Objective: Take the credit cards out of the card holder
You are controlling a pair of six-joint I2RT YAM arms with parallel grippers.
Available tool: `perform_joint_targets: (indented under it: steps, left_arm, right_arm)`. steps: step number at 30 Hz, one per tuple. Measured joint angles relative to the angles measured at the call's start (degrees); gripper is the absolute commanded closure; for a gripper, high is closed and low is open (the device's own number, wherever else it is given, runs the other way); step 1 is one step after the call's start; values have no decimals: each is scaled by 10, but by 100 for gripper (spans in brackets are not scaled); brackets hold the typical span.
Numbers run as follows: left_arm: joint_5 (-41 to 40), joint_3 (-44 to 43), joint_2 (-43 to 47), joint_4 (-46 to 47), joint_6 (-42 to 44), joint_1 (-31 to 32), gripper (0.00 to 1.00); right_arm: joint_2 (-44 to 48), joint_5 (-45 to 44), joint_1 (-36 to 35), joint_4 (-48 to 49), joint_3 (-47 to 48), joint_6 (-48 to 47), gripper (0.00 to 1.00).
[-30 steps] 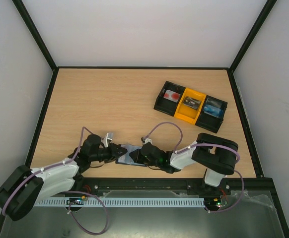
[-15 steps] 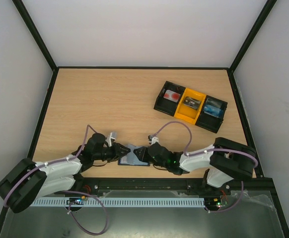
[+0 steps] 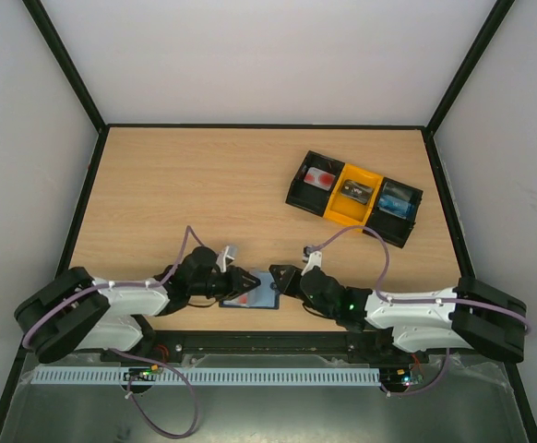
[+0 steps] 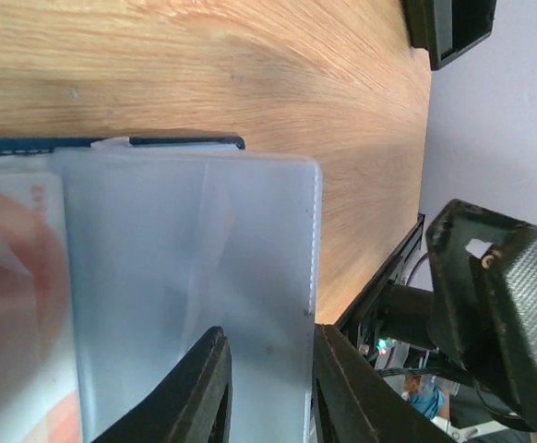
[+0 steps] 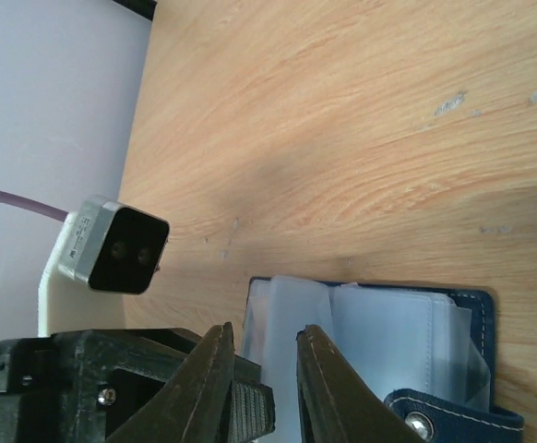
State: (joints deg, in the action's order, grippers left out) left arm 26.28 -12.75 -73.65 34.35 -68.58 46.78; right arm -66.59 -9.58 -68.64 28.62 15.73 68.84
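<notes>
— Where's the card holder (image 5: 462,413)?
— Open near the table (image 3: 204,185) front edge, between left gripper (image 4: 268,337) and right gripper (image 5: 267,330). We see one pinkish card (image 4: 15,305), blurred under a cloudy pocket (image 4: 185,240) and cut off by the frame.
— Jaws?
— Both narrowly parted astride pocket edges; whether they touch, we can't tell

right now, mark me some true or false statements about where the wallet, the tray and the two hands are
1. The wallet lies open on the table, between the left hand and the right hand. True.
2. The wallet sits inside the tray. False: it lies on the wood near the front edge, well apart from the tray.
3. The tray's middle section is yellow. True.
4. The wallet holds no card. False: a card with red on it shows under a clear sleeve.
</notes>
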Motion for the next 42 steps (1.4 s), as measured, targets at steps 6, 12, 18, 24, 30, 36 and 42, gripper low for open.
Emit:
perform_joint_targets:
  steps: [6,12,18,24,30,36,42]
  left_arm:
    - [-38,-10,42,-47,16,-4,61]
    - [-43,5,97,-65,24,-31,53]
    - [-40,19,102,-79,26,-40,48]
    - [-40,20,130,-117,36,-73,47]
    - [-40,40,169,-162,46,-114,46]
    - [-37,64,201,-184,52,-130,46]
    - [-34,77,207,-186,54,-131,46]
  right_arm:
    - [16,-9,0,-13,-1,0,79]
    - [7,-6,0,-14,-1,0,79]
    - [-7,4,0,-13,1,0,79]
    - [-44,29,-1,-13,24,-4,78]
    - [-106,54,-15,-6,62,-6,78]
    - [-191,89,-23,12,109,-6,77]
    - [-219,97,-24,17,112,-5,76]
